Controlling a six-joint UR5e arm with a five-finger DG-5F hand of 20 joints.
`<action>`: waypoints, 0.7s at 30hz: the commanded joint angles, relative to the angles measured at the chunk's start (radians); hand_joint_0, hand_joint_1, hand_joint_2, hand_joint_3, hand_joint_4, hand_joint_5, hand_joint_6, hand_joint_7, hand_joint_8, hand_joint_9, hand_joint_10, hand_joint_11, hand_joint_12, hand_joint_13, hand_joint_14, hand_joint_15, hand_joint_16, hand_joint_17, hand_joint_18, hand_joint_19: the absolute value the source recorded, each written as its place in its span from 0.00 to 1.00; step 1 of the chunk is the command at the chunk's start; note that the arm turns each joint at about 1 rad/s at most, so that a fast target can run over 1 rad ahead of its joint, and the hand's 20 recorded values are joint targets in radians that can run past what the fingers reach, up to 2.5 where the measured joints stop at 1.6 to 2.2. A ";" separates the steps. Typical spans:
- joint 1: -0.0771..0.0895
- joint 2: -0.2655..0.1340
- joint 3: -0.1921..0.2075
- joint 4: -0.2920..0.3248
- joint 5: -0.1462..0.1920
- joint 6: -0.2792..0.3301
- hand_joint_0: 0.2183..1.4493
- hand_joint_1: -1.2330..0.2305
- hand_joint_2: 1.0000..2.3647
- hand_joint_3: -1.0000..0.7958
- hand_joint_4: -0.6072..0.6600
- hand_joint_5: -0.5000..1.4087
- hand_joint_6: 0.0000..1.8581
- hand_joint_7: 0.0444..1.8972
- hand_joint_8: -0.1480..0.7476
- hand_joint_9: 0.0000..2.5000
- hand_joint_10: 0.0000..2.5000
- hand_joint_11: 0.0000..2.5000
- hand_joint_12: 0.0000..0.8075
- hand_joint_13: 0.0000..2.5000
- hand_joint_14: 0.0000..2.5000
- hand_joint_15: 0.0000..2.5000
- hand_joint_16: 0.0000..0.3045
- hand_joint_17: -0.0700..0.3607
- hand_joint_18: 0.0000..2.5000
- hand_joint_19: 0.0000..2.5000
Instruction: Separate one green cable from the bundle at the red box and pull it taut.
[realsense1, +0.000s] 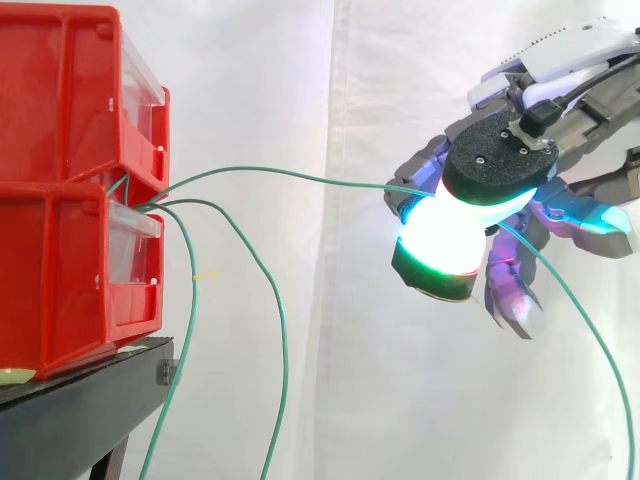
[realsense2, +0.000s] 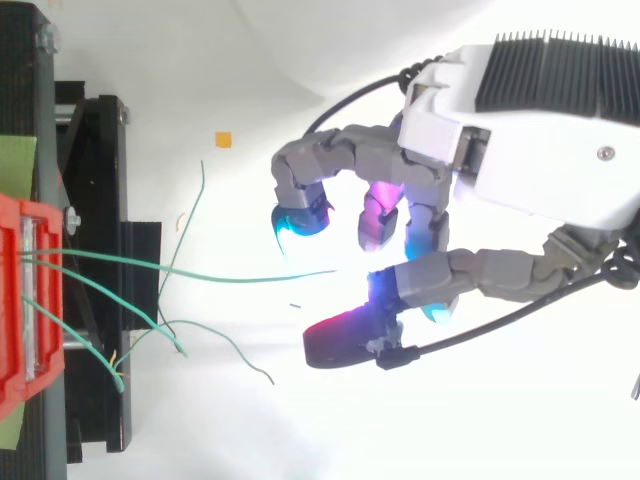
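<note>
Evidently the separating was done and the pull was in hand. One cable (realsense1: 300, 175) ran alone from the gap between the two stacked red boxes (realsense1: 60, 270) across open air to the robot hand (realsense1: 500, 165), which was well apart from the boxes. The robot hand was closed on it, fingers curled, with the cable pinched between the glowing thumb pad and the fingers. Its free end trailed down toward the lower right. The rest of the bundle (realsense1: 284, 350) hung slack from the same gap, drooping beside the bench (realsense1: 80, 420).

The held span was not quite straight (it rose in a shallow arch just off the boxes), so I judged the task mostly done but not finished. The next move called for drawing the robot hand further from the boxes, level with the gap. The pinch would need to be firm enough that the thin cable did not slide through the pads.

No writing could be read. A small yellow fleck (realsense1: 205, 273) showed beside one hanging cable, too small to show any print.
</note>
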 joint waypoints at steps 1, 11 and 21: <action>0.000 0.000 0.000 -0.014 0.000 0.024 0.45 0.31 0.01 0.38 0.56 0.33 0.27 0.67 0.29 0.72 0.01 0.14 0.32 0.46 0.01 0.17 0.15 0.40 0.32 0.21; 0.000 0.000 0.000 -0.014 0.000 0.027 0.47 0.29 0.01 0.38 0.58 0.33 0.27 0.68 0.30 0.72 0.01 0.13 0.32 0.46 0.01 0.17 0.14 0.39 0.33 0.22; 0.001 0.000 0.000 -0.012 -0.012 0.110 0.47 0.29 0.01 0.38 0.58 0.34 0.27 0.68 0.30 0.71 0.01 0.13 0.32 0.46 0.01 0.17 0.14 0.39 0.33 0.22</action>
